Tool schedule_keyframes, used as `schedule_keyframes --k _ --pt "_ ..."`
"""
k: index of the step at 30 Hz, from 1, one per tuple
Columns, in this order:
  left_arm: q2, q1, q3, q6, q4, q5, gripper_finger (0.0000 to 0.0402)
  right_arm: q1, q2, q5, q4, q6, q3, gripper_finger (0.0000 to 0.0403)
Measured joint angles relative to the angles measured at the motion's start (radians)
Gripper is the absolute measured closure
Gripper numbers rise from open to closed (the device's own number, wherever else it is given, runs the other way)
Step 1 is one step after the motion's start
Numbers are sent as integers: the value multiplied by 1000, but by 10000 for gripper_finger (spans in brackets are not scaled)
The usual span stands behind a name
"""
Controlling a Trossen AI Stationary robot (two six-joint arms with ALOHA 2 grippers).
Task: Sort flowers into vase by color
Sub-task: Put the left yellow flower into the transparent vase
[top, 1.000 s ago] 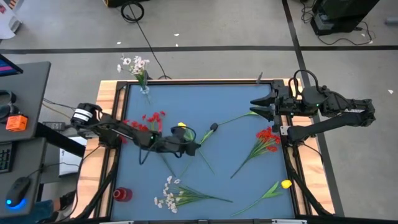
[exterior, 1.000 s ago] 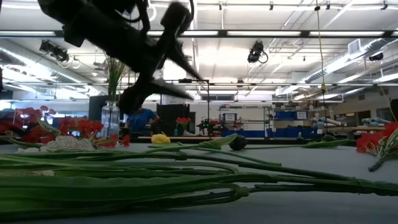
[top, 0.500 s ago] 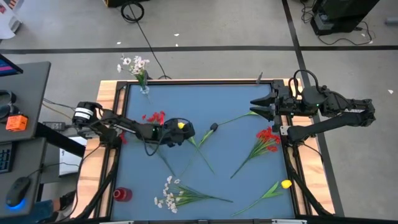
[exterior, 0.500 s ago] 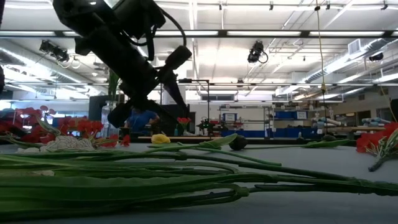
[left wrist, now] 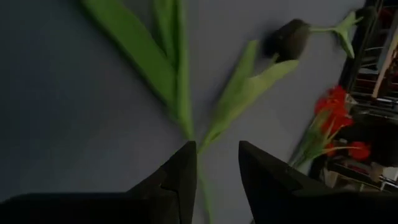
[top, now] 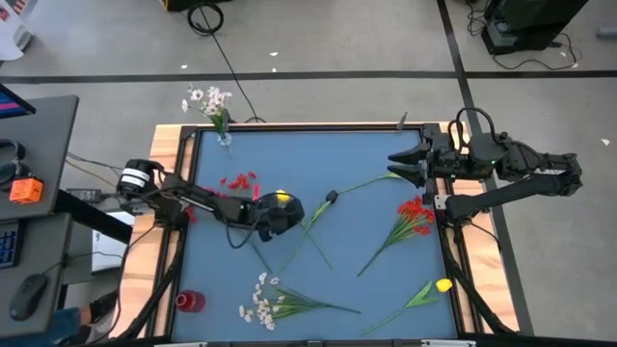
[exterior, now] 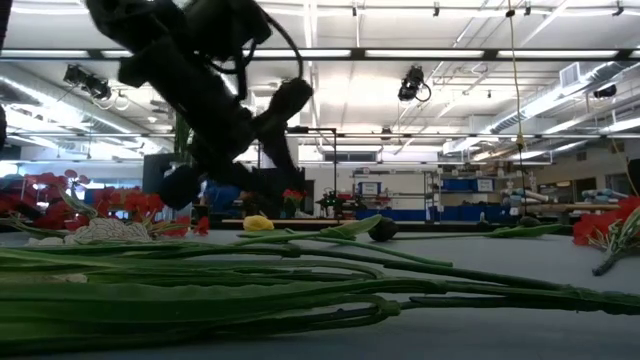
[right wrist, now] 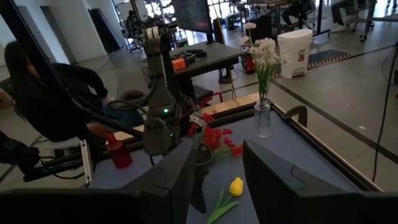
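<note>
Flowers lie scattered over my blue table. Nearest my working arm is a yellow tulip, its stem running between the fingers of the left gripper, which hangs just above the mat near the table's middle. Its jaws stand narrow, with a slim gap around the stem; I cannot tell whether the pads actually pinch it. Just beside it lies a dark bud on a long stem, and red blossoms lie close behind the left arm. Farther out, a red sprig rests near the right edge, a second yellow tulip near the front right corner, and a white sprig along the front. A glass vase holding white flowers stands at the back left corner; a small red vase sits front left. My right gripper waits at the right edge, fingers apart and empty.
</note>
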Motion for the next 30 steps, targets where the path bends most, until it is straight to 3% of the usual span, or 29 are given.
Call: schedule_keyframes --k 2,15,30 --pt "8 23 12 19 -71 7 287 0 2 0 14 0 0 256" --pt "137 99 115 104 -93 131 322 0 41 0 64 0 0 256" --pt "122 96 115 250 -180 187 322 0 111 0 116 0 0 256"
